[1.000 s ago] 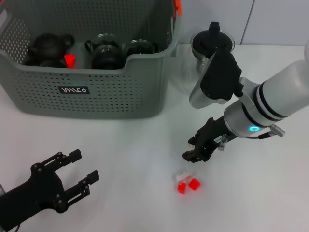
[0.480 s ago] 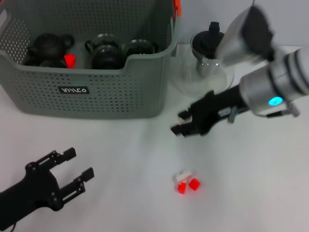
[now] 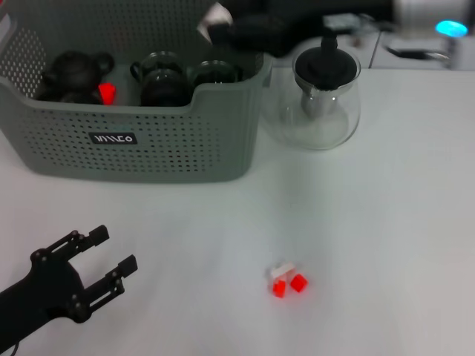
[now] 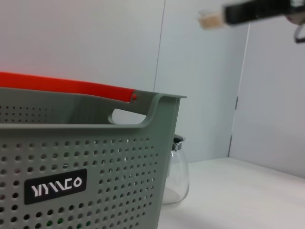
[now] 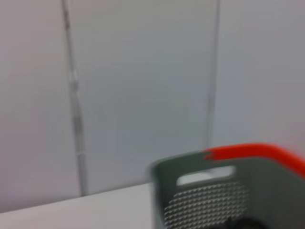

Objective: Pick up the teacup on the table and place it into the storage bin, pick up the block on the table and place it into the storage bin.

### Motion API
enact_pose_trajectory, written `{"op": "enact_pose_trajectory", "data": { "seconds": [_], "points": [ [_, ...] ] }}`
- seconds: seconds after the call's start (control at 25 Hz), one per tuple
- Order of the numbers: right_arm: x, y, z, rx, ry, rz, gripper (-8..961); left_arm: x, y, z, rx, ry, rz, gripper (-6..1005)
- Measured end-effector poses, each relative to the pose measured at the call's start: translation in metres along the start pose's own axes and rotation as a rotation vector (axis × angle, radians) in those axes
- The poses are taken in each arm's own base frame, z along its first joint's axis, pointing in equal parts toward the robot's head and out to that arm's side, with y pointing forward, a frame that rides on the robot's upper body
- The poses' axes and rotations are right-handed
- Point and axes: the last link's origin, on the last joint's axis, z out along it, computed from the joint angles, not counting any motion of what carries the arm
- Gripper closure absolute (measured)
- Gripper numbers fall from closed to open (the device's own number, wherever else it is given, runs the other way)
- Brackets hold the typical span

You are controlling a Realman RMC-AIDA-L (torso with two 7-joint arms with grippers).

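A grey-green perforated storage bin is seen at about 10 o'clock on the white table. A small black label on its front wall carries white stylised lettering, read roughly as "YIMCO" in the left wrist view, though the letters cannot be made out for certain. Dark teapots and a red block lie inside the bin. The right gripper is held above the bin's right rear corner at 12 o'clock, blurred; a small pale piece is seen at its tip, but its grip cannot be told. A clear glass teapot with a black lid stands just right of the bin. A cluster of red and white blocks rests on the table at 5 o'clock. The left gripper is parked at 8 o'clock, fingers spread wide, holding nothing.
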Motion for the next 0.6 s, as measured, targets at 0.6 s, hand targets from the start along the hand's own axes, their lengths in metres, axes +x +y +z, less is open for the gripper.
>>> {"op": "enact_pose_trajectory", "data": {
  "seconds": [0.6],
  "points": [
    [-0.003,-0.05,0.13,0.292,0.145,0.088,480,0.003,-0.001,0.01,-0.017,0.009,0.006,325]
  ]
}}
